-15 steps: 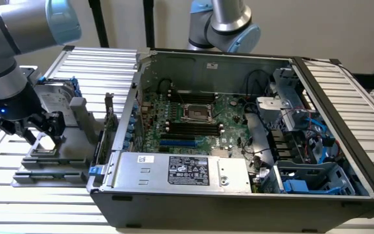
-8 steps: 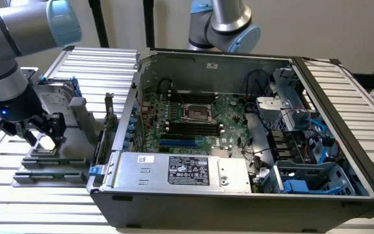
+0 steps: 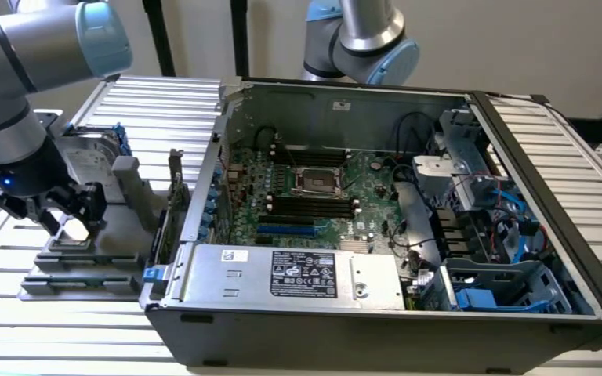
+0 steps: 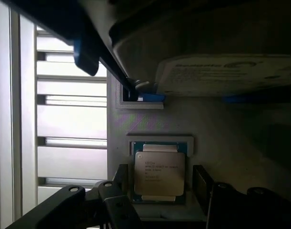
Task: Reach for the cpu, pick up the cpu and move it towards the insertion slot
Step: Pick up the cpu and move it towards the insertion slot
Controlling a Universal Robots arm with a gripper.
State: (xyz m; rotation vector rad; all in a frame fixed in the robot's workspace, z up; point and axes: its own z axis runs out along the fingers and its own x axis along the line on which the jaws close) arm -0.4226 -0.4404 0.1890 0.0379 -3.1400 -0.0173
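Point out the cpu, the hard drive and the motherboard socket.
cpu (image 4: pixel 159 174), wrist view, middle of its silvery top.
hard drive (image 4: pixel 221 76), wrist view, its pale label.
motherboard socket (image 3: pixel 317 181), exterior view, centre of the socket frame.

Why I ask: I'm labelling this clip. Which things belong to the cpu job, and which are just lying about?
In the job:
cpu, seated in the grey holder
gripper, open, straddling the cpu
insertion socket

Lying about:
hard drive
power supply
second arm
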